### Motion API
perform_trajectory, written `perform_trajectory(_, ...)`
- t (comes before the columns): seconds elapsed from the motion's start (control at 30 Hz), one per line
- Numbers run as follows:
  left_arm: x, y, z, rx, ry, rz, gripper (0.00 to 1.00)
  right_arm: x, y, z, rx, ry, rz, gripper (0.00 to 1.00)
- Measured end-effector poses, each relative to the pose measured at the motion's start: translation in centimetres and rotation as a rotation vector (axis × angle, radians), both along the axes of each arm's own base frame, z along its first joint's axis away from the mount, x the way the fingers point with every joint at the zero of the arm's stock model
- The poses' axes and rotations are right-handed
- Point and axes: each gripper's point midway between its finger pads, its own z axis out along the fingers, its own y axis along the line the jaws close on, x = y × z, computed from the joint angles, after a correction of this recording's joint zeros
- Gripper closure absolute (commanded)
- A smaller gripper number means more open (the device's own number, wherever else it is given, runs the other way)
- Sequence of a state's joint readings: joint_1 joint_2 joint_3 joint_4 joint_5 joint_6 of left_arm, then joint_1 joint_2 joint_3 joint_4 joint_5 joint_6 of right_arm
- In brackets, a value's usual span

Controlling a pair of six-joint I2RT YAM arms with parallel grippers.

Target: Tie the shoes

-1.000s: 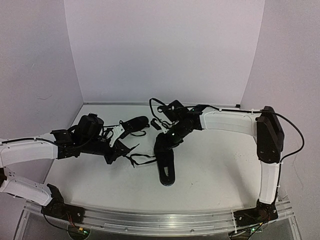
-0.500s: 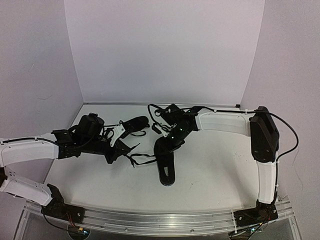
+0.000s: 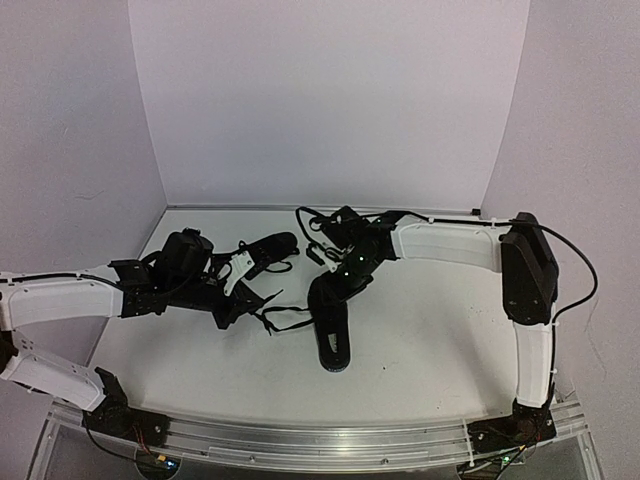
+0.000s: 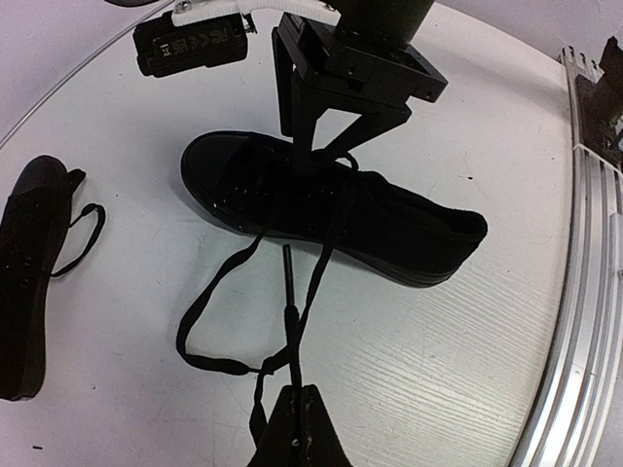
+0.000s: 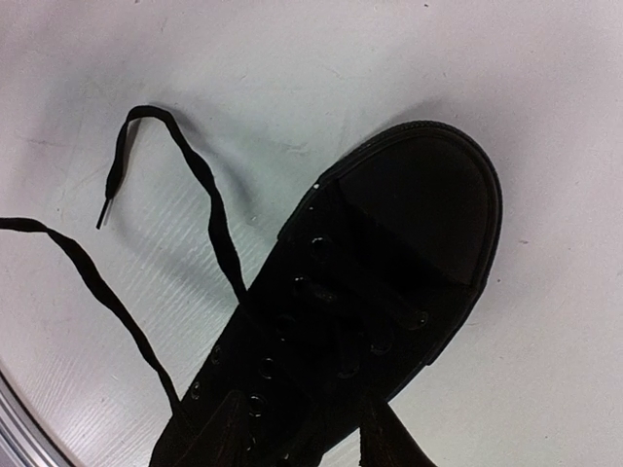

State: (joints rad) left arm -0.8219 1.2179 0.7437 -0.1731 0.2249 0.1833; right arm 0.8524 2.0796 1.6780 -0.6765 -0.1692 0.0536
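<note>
The left arm [image 3: 60, 300] and right arm [image 3: 450, 243] are being clad in white shells; joints [image 3: 527, 268], cable [image 3: 589, 264] and right gripper [image 4: 322, 156] are being shown black.

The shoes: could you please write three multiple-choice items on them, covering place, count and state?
1. Where is the far shoe relative to the near shoe? A. Farther back, leftward. B. On top. C. Nearer, rightward.
2. How many shoes are on the table? A. One. B. Two. C. Three.
3. What state is the near shoe's lace in? A. Bow-tied. B. Untied, one strand in the left claw. C. Removed.
Answers: 1 A, as the top view shows; 2 B, both visible there; 3 B, loose strands show in the left wrist view.
</note>
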Motion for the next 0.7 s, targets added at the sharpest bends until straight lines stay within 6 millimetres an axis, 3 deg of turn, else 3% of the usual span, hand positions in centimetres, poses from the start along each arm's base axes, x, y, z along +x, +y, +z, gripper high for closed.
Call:
perform_trajectory(0.27,-0.1,-0.1,0.0,-0.003,0.004,-0.006,1.0,0.1,-0.5,0.0,-0.043,-0.032,0.065,0.63)
perform_trajectory(0.43,-0.1,-0.1,-0.2,0.002,0.007,-0.006,1.0,0.3,-0.1,0.4,-0.043,-0.049,0.098,0.68)
perform_trajectory(0.63,0.1,-0.2,-0.8,0.013,0.017,-0.006,1.0,0.2,-0.1,-1.4,-0.07,-0.026,0.116,0.72)
perform_trajectory(0.7,0.1,-0.3,-0.7,0.007,0.011,-0.006,1.0,0.1,-0.1,-1.7,-0.075,-0.019,0.12,0.78)
